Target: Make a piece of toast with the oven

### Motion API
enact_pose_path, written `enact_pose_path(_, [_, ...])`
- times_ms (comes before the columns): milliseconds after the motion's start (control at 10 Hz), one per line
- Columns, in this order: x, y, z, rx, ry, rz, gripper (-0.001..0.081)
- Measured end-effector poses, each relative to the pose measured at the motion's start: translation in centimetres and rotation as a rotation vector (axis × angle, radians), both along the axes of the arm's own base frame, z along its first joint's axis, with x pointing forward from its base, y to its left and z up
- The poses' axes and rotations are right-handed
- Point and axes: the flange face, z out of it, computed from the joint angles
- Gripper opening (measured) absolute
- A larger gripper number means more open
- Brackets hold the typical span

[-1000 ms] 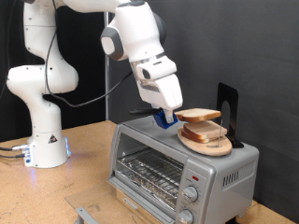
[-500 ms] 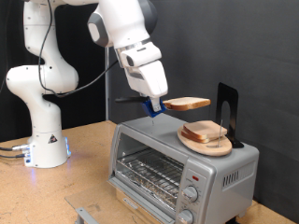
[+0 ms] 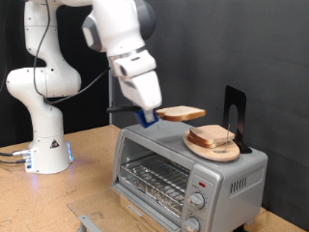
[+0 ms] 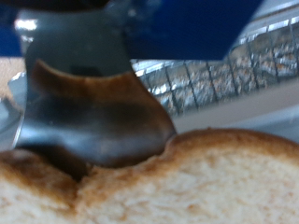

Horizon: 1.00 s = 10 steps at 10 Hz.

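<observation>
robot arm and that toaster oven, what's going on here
The gripper holds a spatula with one slice of bread on it, level in the air above the top of the silver toaster oven. Two more slices lie on the round wooden plate on the oven's top, at the exterior view's right. The oven's glass door is open, with the wire rack visible inside.

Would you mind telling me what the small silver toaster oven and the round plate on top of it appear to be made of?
The small silver toaster oven looks like brushed sheet metal, with a dull grey sheen and a see-through door, probably glass. The round plate looks like wood, matte tan-brown, though its grain is too small to confirm.
</observation>
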Motion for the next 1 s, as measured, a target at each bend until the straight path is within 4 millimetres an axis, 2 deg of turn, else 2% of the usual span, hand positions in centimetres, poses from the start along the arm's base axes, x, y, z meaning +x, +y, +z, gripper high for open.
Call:
enact_pose_path(400, [-3.6, -6.7, -1.3, 0.020, 0.002, 0.020, 0.0400])
enact_pose_path(800, [-6.9, -13.2, -2.9, 0.011, 0.014, -0.032, 0.0400])
enact_pose_path(900, [-7.5, -14.2, -3.0, 0.009, 0.012, -0.036, 0.0400])
enact_pose_path(1000, [-7.4, -14.0, -3.0, 0.008, 0.013, -0.031, 0.0400])
